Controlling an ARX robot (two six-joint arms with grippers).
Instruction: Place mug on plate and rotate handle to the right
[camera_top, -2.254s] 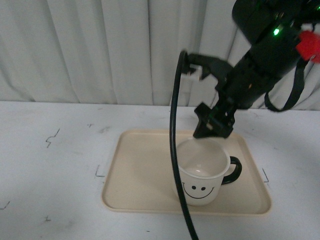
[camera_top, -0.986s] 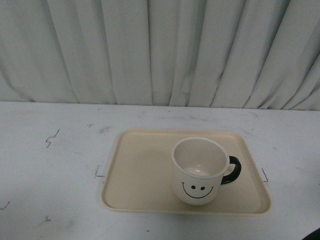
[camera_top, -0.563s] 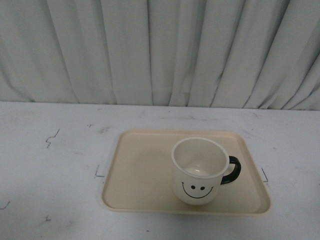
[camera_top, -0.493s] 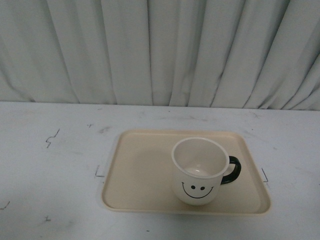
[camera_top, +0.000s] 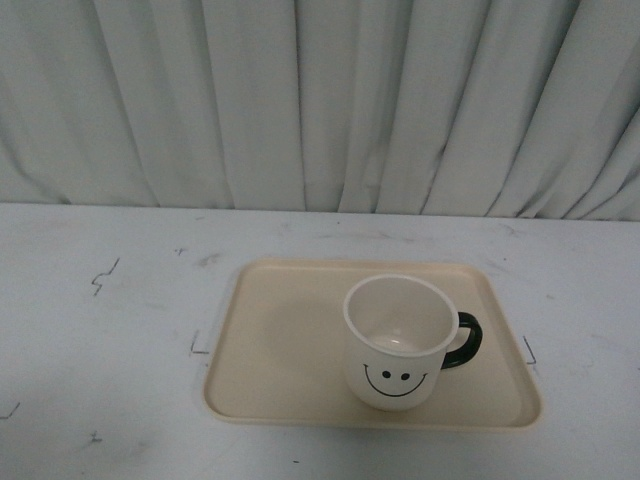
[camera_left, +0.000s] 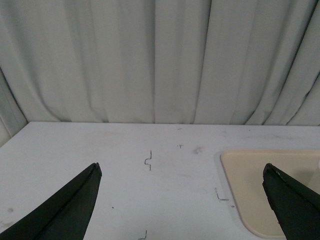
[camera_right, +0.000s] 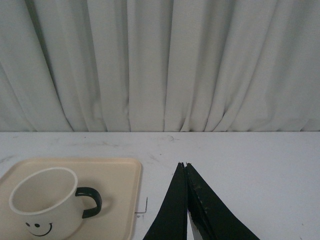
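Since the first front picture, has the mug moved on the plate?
Barely, if at all: the mug sits in the same right-hand part of the plate, its handle pointing right.

The mug (camera_top: 398, 342) stands upright on the right half of the plate (camera_top: 280, 345), the only tall obstacle on the worktop (camera_top: 110, 340). Its handle (camera_top: 466, 340) juts right, leaving a narrow strip of plate between it and the plate's right rim. Left of the mug the plate lies bare and wide. Above the mug nothing hangs. The worktop around the plate lies bare on every side. Behind the plate a curtain (camera_top: 320, 100) closes off the far edge.
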